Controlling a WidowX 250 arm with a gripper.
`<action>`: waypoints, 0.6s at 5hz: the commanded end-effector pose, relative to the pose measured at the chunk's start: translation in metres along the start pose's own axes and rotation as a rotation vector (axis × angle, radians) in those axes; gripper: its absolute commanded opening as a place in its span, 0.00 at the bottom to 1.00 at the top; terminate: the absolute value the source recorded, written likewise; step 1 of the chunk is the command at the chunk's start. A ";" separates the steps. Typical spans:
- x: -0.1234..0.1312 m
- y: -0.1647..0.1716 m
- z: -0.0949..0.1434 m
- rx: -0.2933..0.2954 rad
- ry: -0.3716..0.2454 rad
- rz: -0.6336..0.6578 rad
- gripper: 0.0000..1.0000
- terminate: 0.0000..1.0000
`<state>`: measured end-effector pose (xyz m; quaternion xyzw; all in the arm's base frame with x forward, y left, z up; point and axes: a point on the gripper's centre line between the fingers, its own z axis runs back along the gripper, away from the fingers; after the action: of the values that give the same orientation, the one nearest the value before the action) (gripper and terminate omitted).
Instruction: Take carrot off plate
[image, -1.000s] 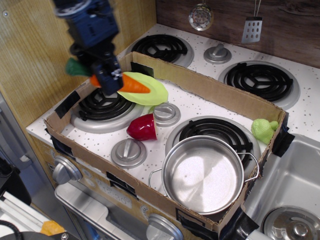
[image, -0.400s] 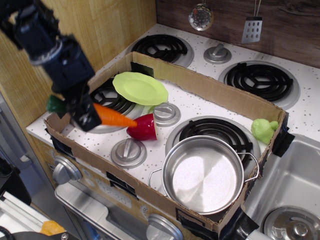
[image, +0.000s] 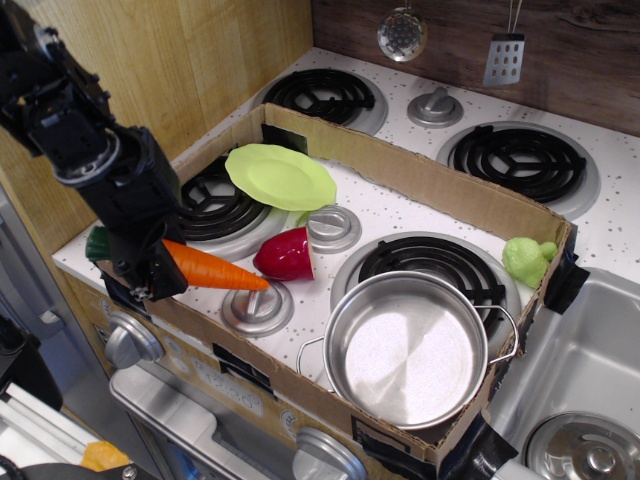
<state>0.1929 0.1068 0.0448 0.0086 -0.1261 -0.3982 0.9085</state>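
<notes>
Over the last second the gripper (image: 150, 275) has carried the carrot (image: 205, 268) away from the plate (image: 281, 176), down and toward the front-left corner of the cardboard tray (image: 420, 180), so the plate now sits bare with nothing on it. For the task, the main part looks done: the carrot is off the plate, and what remains is probably only setting it down and letting go. The gripper is pressed together on the carrot near its thick end, just by the dark green top, which pokes out on the far side of the fingers; the orange body runs out sideways from the gripper, its tip reaching over the nearest grey knob disc (image: 257, 305) and ending just short of the dark red toy vegetable (image: 285, 254). Whether the carrot touches the stovetop cannot be told. The plate lies well apart from the gripper, up and behind it, beyond the coil burner (image: 212, 205).
</notes>
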 end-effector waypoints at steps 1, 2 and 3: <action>0.006 0.013 -0.002 0.083 -0.006 -0.037 1.00 0.00; 0.007 0.017 0.001 0.095 0.004 -0.032 1.00 0.00; 0.011 0.021 0.013 0.113 0.040 -0.047 1.00 0.00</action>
<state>0.2000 0.1101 0.0480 0.0485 -0.1152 -0.4136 0.9018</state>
